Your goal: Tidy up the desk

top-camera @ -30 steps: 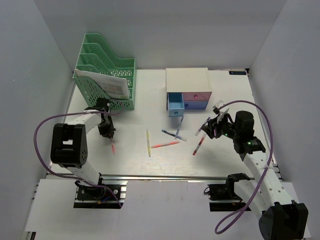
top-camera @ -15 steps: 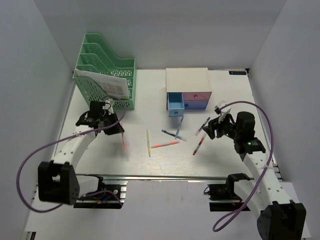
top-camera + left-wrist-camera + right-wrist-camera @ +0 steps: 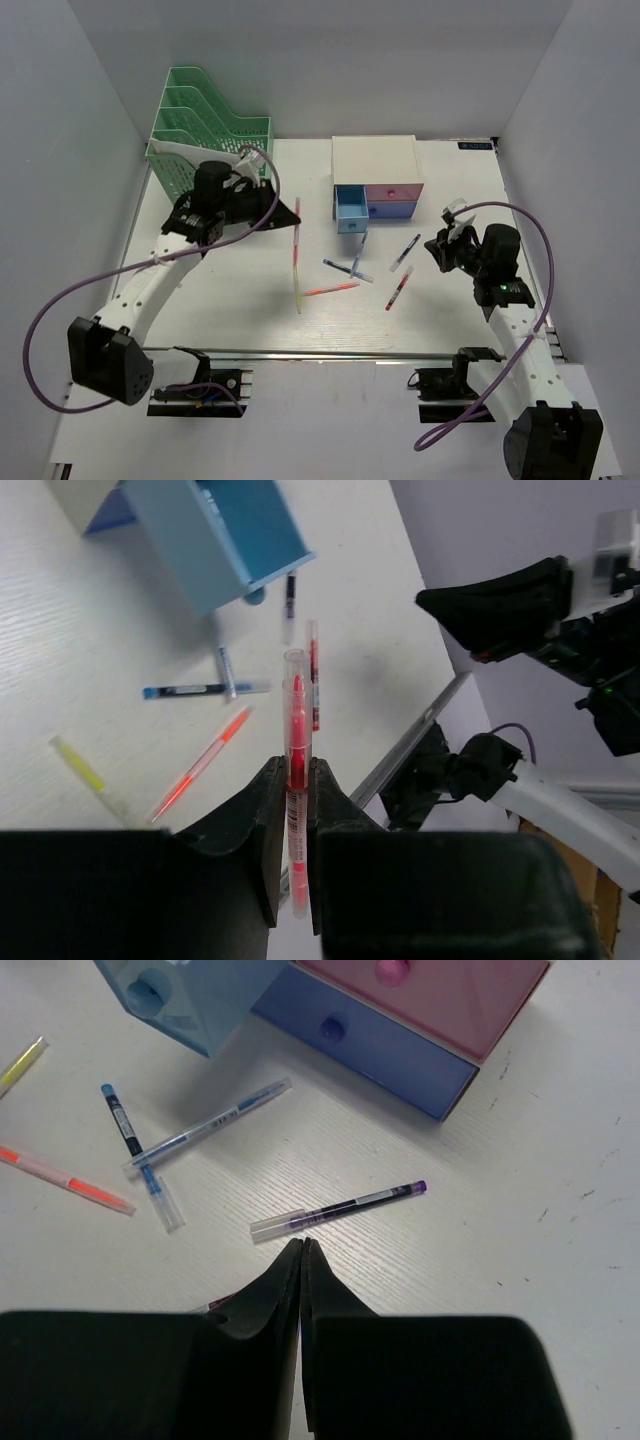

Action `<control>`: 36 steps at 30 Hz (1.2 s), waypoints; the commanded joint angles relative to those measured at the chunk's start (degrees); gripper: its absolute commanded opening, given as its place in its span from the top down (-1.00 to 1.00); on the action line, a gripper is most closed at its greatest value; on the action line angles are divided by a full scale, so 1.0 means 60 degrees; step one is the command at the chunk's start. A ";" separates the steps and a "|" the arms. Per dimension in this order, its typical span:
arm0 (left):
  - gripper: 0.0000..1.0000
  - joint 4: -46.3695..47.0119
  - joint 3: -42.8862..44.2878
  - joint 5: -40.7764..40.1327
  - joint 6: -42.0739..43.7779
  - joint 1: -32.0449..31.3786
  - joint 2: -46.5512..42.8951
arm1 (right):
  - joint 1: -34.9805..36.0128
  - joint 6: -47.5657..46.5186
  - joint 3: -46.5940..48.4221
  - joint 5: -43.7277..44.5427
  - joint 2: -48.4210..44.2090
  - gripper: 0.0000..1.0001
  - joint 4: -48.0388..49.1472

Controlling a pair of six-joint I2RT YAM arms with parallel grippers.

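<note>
The desk (image 3: 210, 310) is a white tabletop with several pens scattered over its middle. My left gripper (image 3: 283, 207) hangs above it, right of the green file rack (image 3: 210, 150), shut on a red pen (image 3: 297, 213). In the left wrist view the red pen (image 3: 297, 715) sticks out forward from between the jaws of the left gripper (image 3: 296, 770). My right gripper (image 3: 441, 246) is at the right, shut on nothing. In the right wrist view the right gripper (image 3: 302, 1246) hovers just short of a purple pen (image 3: 340, 1207) that lies flat on the desk (image 3: 520, 1190).
A white drawer box (image 3: 376, 158) stands at the back middle, its light-blue drawer (image 3: 351, 211) pulled out. On the desk lie a yellow pen (image 3: 296, 282), an orange pen (image 3: 331, 289), crossed blue pens (image 3: 352, 264), a red pen (image 3: 397, 289) and the purple pen (image 3: 405, 253). A metal rail (image 3: 330, 353) runs along the front edge.
My left arm has swung from the front left up and to the right with the red pen. My right gripper has drawn back to the right from the purple pen and closed.
</note>
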 commanded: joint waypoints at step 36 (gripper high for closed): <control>1.00 -0.2206 0.8405 -0.6034 0.0005 -0.3288 0.6030 | -0.0488 0.0251 -0.0209 -0.0437 -0.0664 0.85 0.0554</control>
